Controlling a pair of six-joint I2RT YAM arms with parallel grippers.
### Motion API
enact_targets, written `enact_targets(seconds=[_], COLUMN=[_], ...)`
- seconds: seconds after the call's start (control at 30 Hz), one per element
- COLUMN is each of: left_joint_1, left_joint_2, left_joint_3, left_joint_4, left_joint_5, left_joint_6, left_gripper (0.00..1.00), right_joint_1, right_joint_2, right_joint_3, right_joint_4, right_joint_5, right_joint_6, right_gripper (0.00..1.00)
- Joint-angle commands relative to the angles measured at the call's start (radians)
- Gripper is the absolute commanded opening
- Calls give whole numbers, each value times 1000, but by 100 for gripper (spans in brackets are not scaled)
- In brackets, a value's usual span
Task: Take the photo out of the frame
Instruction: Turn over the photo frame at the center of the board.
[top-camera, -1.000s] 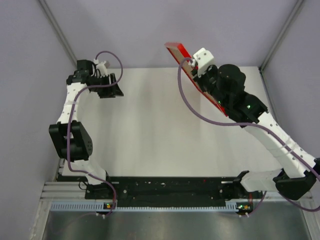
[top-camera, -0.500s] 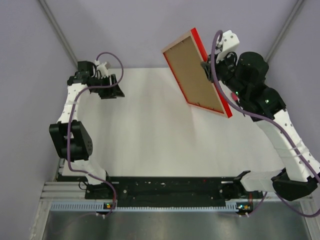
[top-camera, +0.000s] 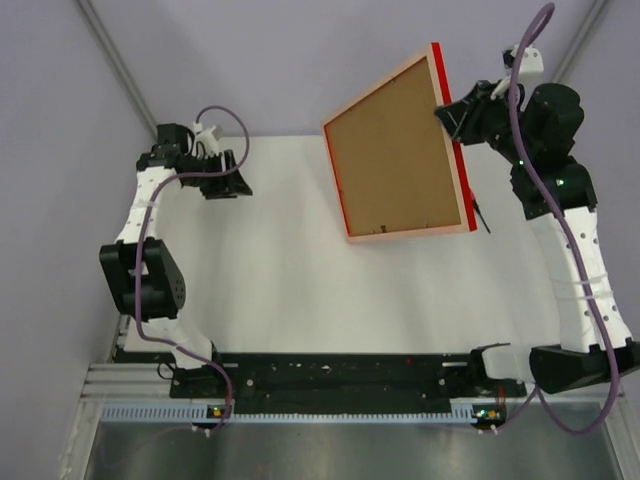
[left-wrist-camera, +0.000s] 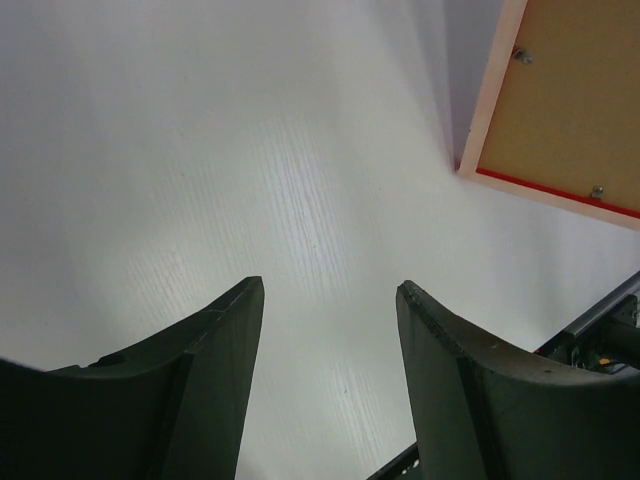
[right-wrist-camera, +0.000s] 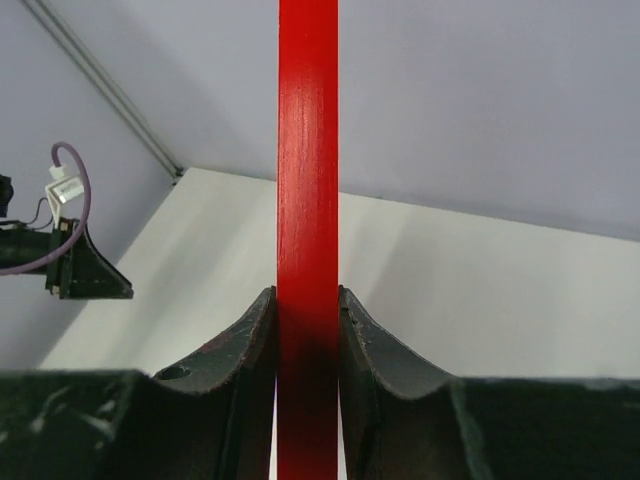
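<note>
1. White tabletop (top-camera: 300, 290) with plain lilac walls (top-camera: 300, 60) behind it. A thin dark tool with a red handle lies on it at the right, partly hidden by the frame.
2. The frame (top-camera: 410, 235) is up in the air at the far right, clear of the tabletop. Its back is turned toward the overhead view.
3. The right gripper (right-wrist-camera: 308, 310) is clamped on the frame's red right-hand edge, with both fingers pressed flat against it.
4. The left gripper (left-wrist-camera: 330, 290) hovers low at the far left, jaws apart and empty, well apart from the frame.
5. Look of the frame: thin, bright red on the outer edge, with a pale pinkish rim on the back. The plain brown backing board (top-camera: 395, 160) fills the opening.
6. Small metal tabs (left-wrist-camera: 521, 55) sit along the inner rim and seem to pin the board in.
7. The photo is not visible in any view. It is probably under the board, on the face turned away.
8. Step in hand, as I judge it: presenting the back so the board can be freed.
9. Hold that one-edge grip firm. The frame hangs off a single side and could swing or slip.
10. Bring the frame lower and leftward before you reach across, so the left gripper meets it square.
11. Work the tabs first, then lift the board. Don't pry at the rim.
</note>
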Motion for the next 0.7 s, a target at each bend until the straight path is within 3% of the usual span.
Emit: enact_targets(seconds=[0.0, 0.27, 0.67], left_joint_1=[1, -13, -61], left_joint_2=[25, 126, 267], left_joint_3=[-14, -24, 21], left_joint_4=[40, 121, 146], left_joint_5=[77, 174, 112], left_joint_6=[36, -15, -73], left_gripper=[62, 61, 60], right_joint_1=[-102, -188, -209], right_joint_2=[14, 40, 61], right_joint_3=[-59, -237, -458], right_joint_4=[132, 192, 255], right_joint_5=[-215, -310, -304], right_joint_6=[181, 215, 186], right_gripper=[0, 0, 0])
